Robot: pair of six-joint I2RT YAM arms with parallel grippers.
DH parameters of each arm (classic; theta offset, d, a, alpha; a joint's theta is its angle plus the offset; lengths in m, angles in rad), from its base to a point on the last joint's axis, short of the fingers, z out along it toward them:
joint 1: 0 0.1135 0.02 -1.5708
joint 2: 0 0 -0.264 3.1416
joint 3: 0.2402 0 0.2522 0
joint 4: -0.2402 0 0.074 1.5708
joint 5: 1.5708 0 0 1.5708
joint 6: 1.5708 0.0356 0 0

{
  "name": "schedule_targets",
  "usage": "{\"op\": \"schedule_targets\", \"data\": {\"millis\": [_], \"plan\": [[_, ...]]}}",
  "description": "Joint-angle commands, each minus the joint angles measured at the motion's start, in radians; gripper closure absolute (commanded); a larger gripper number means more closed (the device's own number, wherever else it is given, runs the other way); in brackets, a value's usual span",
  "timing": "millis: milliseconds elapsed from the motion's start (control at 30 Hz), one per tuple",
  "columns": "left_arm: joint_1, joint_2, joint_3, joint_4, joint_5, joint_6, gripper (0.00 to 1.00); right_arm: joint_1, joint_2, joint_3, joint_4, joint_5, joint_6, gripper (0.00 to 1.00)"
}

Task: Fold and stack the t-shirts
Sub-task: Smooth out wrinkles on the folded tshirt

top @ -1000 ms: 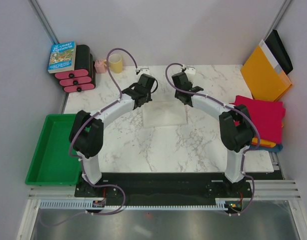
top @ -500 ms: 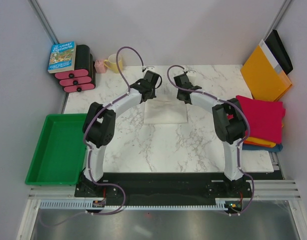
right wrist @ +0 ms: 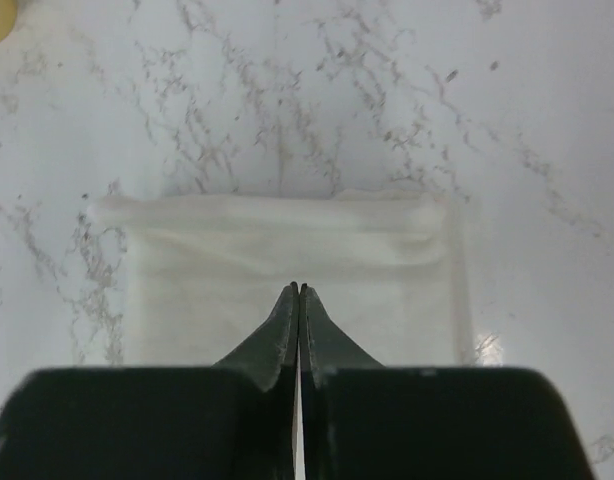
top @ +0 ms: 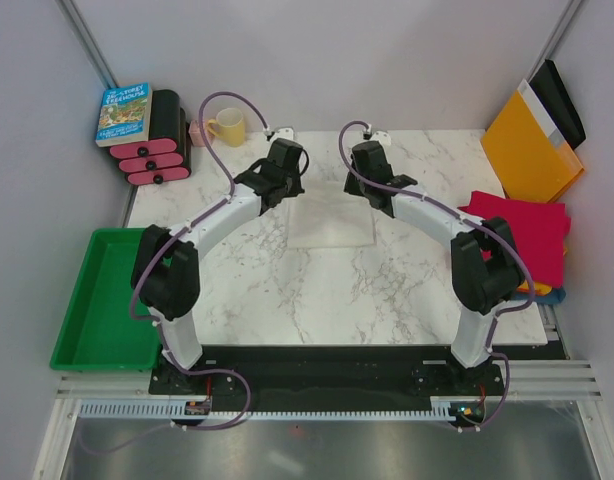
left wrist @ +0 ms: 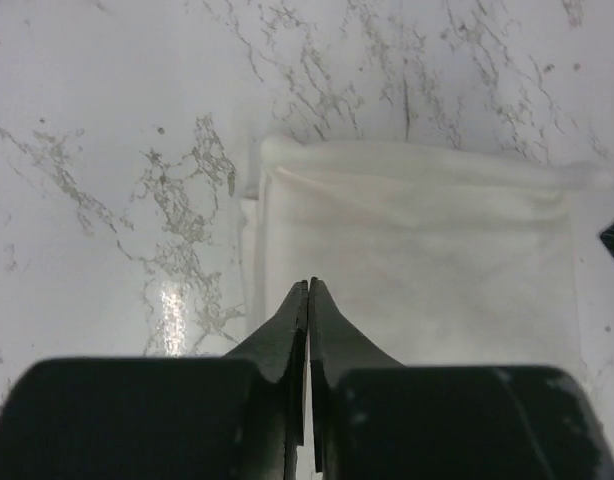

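The white t-shirt [top: 332, 225] is lying folded into a flat rectangle on the marbled bench [top: 317, 290], roughly midway between the two arms, with its far edge showing as a soft rolled fold in both wrist views. The left arm [top: 217, 215] is rising from its base nearer the camera than the shirt, bowing outward at the elbow and then reaching in over the shirt's far left corner, with its wrist tipping downward. The right arm [top: 427, 210] is mirroring that pose, arching outward and coming in over the shirt's far right corner. The left jaws are pointing down over the left part of the cloth and are sitting pressed together, with only a thin seam showing between them and no cloth caught in them. The right jaws are likewise closed tip to tip over the middle of the cloth, gripping nothing. Neither pair is touching the fabric. Well to the right of the white shirt, a crimson t-shirt [top: 527, 235] is resting on top of a folded orange t-shirt [top: 529, 287] and a dark blue t-shirt [top: 555, 296]. An orange-yellow envelope [top: 527, 150] is leaning beyond that stack. Well to the left of the white shirt, a green tray [top: 102, 300] is sitting beside the bench.
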Motion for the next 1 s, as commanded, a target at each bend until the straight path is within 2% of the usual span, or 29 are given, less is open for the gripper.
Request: {"op": "schedule_targets", "data": {"millis": [0, 133, 333, 600, 667, 767, 833, 867, 900, 967], "plan": [[-0.05, -0.062, -0.115, 0.037, 0.122, -0.1, 0.98, 0.043, -0.007, -0.103, 0.038, -0.099, 0.034, 1.0], [-0.113, -0.06, -0.235, 0.1, 0.136, -0.117, 0.98, 0.082, 0.01, -0.173, 0.052, -0.11, 0.037, 1.0], [-0.153, -0.029, -0.298, 0.121, 0.131, -0.155, 0.98, 0.118, 0.015, -0.244, 0.055, -0.095, 0.046, 1.0], [-0.215, -0.121, -0.462, 0.097, 0.073, -0.229, 0.98, 0.164, -0.037, -0.359, 0.041, -0.076, 0.086, 1.0], [-0.228, -0.143, -0.502, 0.094, 0.041, -0.234, 0.98, 0.171, -0.045, -0.361, 0.041, -0.064, 0.086, 1.0], [-0.228, -0.189, -0.502, 0.078, -0.02, -0.22, 0.98, 0.171, -0.059, -0.28, 0.017, -0.023, 0.071, 1.0], [-0.228, -0.241, -0.484, 0.078, -0.051, -0.194, 0.84, 0.169, -0.076, -0.22, -0.023, 0.005, 0.045, 0.89], [-0.228, -0.259, -0.476, 0.077, -0.074, -0.185, 0.78, 0.169, -0.079, -0.159, -0.035, 0.034, 0.035, 0.76], [-0.228, -0.279, -0.465, 0.078, -0.08, -0.162, 0.64, 0.169, -0.085, -0.126, -0.064, 0.053, 0.023, 0.67], [-0.228, -0.328, -0.442, 0.083, -0.079, -0.125, 0.48, 0.166, -0.094, -0.041, -0.123, 0.098, -0.008, 0.49]]}}
